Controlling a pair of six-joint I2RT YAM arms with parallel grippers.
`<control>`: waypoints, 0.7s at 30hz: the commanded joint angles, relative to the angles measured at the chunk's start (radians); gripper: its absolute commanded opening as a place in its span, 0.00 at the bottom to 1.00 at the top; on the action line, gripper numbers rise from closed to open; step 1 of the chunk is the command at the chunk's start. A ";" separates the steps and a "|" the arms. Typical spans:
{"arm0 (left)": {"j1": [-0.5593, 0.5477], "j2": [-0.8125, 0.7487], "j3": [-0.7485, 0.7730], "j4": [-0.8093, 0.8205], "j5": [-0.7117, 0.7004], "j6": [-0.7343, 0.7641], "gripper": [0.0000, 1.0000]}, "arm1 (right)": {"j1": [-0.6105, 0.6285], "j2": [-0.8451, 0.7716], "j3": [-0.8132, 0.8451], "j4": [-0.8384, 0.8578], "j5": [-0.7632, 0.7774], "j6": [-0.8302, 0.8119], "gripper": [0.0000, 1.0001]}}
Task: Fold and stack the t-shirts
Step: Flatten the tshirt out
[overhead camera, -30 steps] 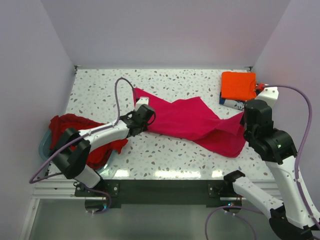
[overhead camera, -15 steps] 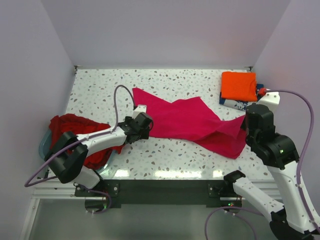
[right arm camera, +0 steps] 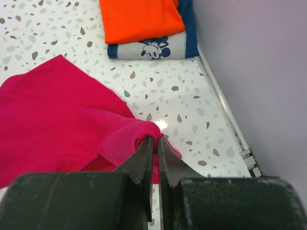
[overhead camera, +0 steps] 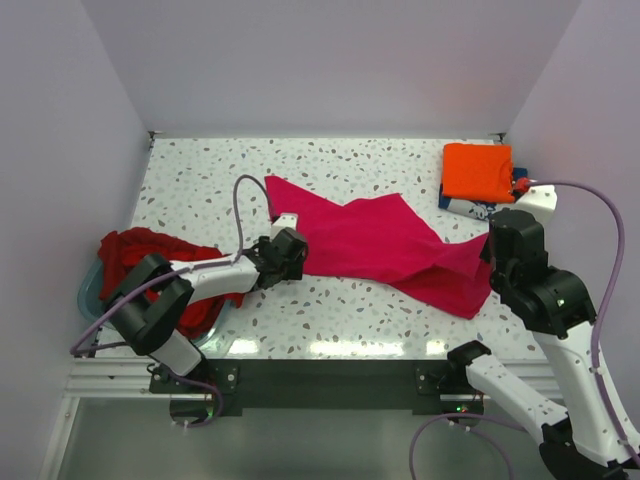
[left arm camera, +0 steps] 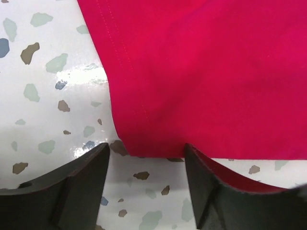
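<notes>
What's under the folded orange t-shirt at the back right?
Under the orange t-shirt, a folded navy blue t-shirt with white print shows only its edges; the rest is covered.

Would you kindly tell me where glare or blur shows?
Top external: glare strips along the near edge of the speckled terrazzo table. Left wrist: a glare patch beside the magenta-pink cloth t-shirt. Right wrist: the right gripper looks soft, with a glint beyond it.

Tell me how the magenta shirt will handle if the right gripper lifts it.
Probably floppy: the magenta shirt lies in soft creases and bunches where the right gripper pinches it, so it should drape, not hold shape. It looks thin, so likely light. On the glossy table it may slide when pulled.
</notes>
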 commanded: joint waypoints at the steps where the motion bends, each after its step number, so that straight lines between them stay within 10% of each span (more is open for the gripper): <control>1: 0.014 0.043 0.016 0.087 0.003 -0.001 0.66 | -0.004 -0.010 0.003 -0.005 -0.004 0.008 0.00; 4: 0.015 0.061 0.022 0.092 -0.003 -0.001 0.51 | -0.004 -0.014 0.002 -0.010 0.001 0.005 0.00; 8: 0.014 0.041 0.016 0.112 -0.023 0.015 0.00 | -0.003 -0.020 -0.006 -0.010 0.004 0.002 0.00; 21: 0.015 -0.144 0.198 -0.388 0.196 0.055 0.01 | -0.004 -0.022 0.046 -0.034 0.055 -0.016 0.00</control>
